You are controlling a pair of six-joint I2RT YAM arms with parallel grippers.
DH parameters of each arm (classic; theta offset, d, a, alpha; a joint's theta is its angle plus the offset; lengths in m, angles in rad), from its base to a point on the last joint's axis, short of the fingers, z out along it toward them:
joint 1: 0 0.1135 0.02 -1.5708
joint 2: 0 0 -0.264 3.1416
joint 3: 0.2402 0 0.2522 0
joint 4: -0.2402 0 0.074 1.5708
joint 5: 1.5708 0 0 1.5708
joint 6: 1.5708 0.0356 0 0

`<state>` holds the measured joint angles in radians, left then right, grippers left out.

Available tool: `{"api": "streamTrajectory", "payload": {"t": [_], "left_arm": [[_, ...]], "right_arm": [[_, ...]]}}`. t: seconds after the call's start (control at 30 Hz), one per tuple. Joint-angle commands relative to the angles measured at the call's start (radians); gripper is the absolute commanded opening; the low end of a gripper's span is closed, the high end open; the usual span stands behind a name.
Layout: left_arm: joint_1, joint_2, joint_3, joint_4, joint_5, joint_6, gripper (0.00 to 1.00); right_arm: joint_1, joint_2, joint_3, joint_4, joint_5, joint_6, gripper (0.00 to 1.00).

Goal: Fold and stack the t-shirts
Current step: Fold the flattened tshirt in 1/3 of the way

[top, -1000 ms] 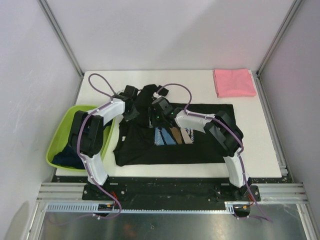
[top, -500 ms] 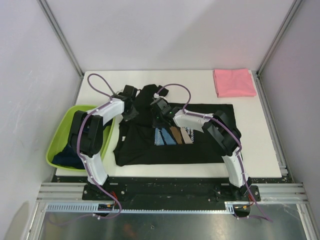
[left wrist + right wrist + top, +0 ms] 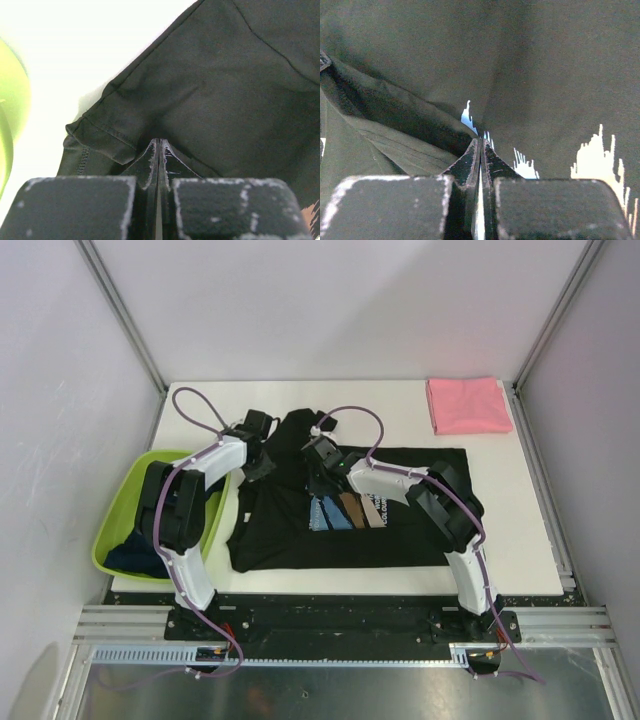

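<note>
One shirt is done, as I read it: the pink shirt (image 3: 469,405) lies folded into a neat square at the 2 o'clock corner of the table (image 3: 525,525), well apart from everything else. The black shirt (image 3: 410,535) is the one in hand. It lies spread across the middle toward 6 o'clock, print (image 3: 348,512) up, its lower half flat and its upper part bunched toward 12 o'clock where my arms meet it. My left claw (image 3: 159,146) is pressed fully together at the shirt's 10 o'clock side, its tips nipping the dark cloth just behind a hemmed sleeve edge. My right claw (image 3: 480,145) is closed tight too, just above the print, with the fabric rising in a ridge from its tips, so I judge both have a pinch of the black shirt. No fold in it looks finished yet. At 9 o'clock the basin (image 3: 118,502) holds dark navy cloth (image 3: 135,558), so more shirts wait. I would say the job is under halfway.
</note>
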<state>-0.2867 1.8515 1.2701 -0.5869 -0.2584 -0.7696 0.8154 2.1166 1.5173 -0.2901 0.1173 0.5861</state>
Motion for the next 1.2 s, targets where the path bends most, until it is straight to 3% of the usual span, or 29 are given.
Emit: {"api": "streamTrajectory", "payload": {"t": [0.0, 0.37, 0.5, 0.63, 1.17], "left_arm": [[0.007, -0.022, 0.008, 0.013, -0.012, -0.004, 0.00], [0.006, -0.025, 0.009, 0.013, -0.031, 0.005, 0.00], [0.007, -0.022, 0.009, 0.013, -0.026, 0.005, 0.00], [0.007, -0.020, 0.009, 0.013, -0.028, 0.006, 0.00], [0.007, -0.015, 0.013, 0.013, -0.028, 0.006, 0.00]], "right_arm": [[0.002, -0.081, 0.042, -0.012, 0.059, -0.021, 0.00], [0.000, -0.100, 0.020, -0.031, 0.091, -0.006, 0.02], [0.022, -0.098, 0.015, -0.007, 0.062, -0.018, 0.27], [0.043, -0.099, 0.003, 0.010, 0.064, -0.018, 0.40], [0.056, -0.053, 0.002, -0.001, 0.056, 0.004, 0.42]]}}
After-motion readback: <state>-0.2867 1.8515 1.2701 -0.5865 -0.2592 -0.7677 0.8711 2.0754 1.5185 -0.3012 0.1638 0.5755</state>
